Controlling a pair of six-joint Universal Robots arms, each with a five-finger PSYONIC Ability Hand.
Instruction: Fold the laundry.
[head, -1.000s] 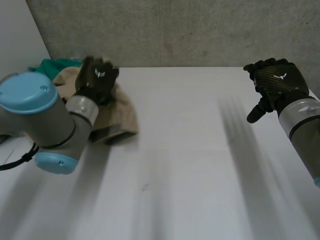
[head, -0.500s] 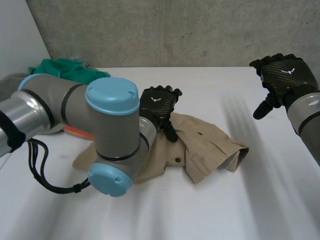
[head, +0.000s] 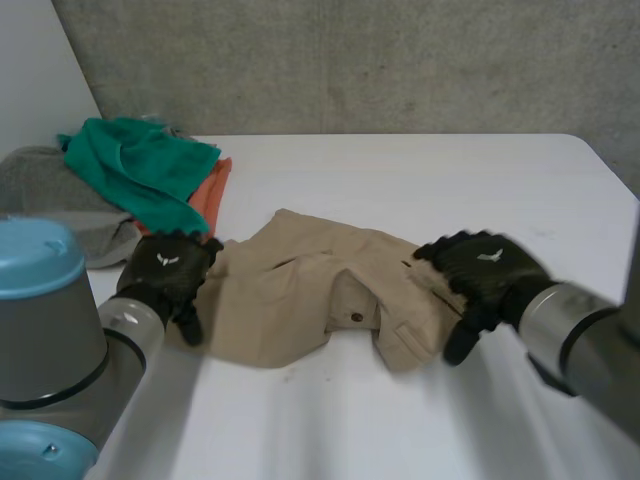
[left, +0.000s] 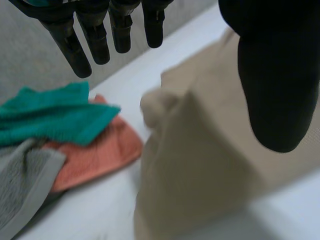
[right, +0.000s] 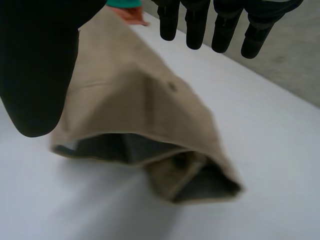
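The garment (head: 300, 290), seen crumpled on the table (head: 420, 180) with a towel pile (head: 140, 170) just beside it, is flanked by the left hand (head: 165, 275) and right hand (head: 480, 275), both held open with nothing gripped; being soft and limp, it is judged best pinched at its outer edges.

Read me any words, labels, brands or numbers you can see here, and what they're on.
No readable text anywhere.
On the left hand: a small white emblem, a shape, not letters.
On the right hand: the same emblem, no letters.
On the beige garment: no label or print showing.
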